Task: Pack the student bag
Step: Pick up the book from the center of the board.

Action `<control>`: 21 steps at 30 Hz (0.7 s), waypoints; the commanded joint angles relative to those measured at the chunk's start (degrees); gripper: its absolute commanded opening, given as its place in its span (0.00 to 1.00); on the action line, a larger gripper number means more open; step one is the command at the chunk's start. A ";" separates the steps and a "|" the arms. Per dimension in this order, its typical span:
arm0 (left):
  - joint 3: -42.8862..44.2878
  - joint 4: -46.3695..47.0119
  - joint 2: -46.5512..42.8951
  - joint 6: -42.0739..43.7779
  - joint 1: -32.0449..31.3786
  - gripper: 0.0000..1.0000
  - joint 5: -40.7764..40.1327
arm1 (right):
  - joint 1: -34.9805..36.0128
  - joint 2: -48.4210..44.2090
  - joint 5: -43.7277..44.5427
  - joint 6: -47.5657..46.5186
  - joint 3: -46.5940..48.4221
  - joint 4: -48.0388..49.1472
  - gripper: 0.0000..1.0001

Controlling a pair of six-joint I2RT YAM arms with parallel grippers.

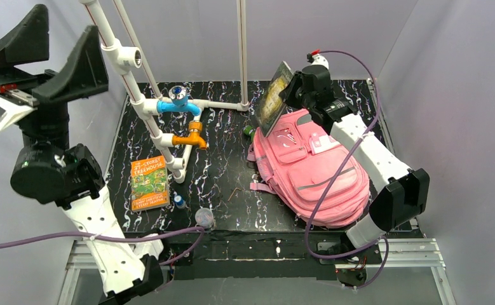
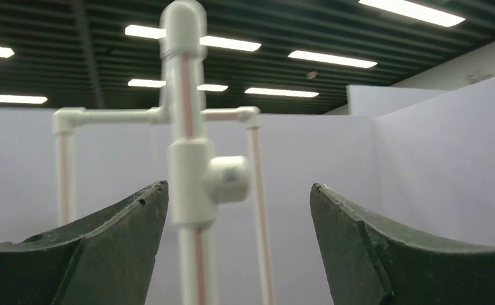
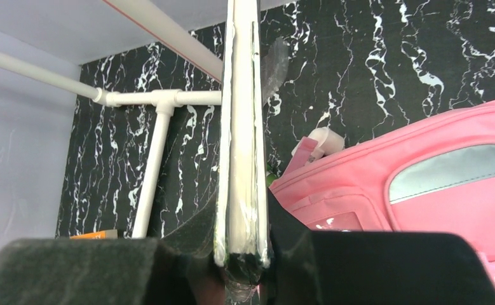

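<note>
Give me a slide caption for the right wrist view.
Right gripper clamps a book edge-on above the marbled black table, the pink student bag lying at right, white pipe frame behind.

Orange book (image 1: 149,183) cover: "STORY TREEHOUSE"; remaining print illegible.

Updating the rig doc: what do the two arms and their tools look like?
Left arm and right arm: white shell links, black joint housings, a purple cable trailing from each. Left tool and right tool: two black fingers each; the left's curve to tapered tips. No readable markings.
</note>
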 commanded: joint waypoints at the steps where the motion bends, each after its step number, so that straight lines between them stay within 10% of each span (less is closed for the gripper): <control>1: 7.17 11.04 0.80 -6.80 -3.69 0.81 11.05 | -1.66 -5.22 -2.38 1.22 3.79 6.07 0.01; 11: 1.10 11.87 4.12 -15.33 -30.73 0.92 18.31 | -2.55 -9.75 0.78 -1.91 8.22 -2.58 0.01; 21: -3.00 -28.35 7.93 33.51 -76.15 0.96 6.25 | -2.56 -22.55 21.92 -11.62 11.15 -22.40 0.01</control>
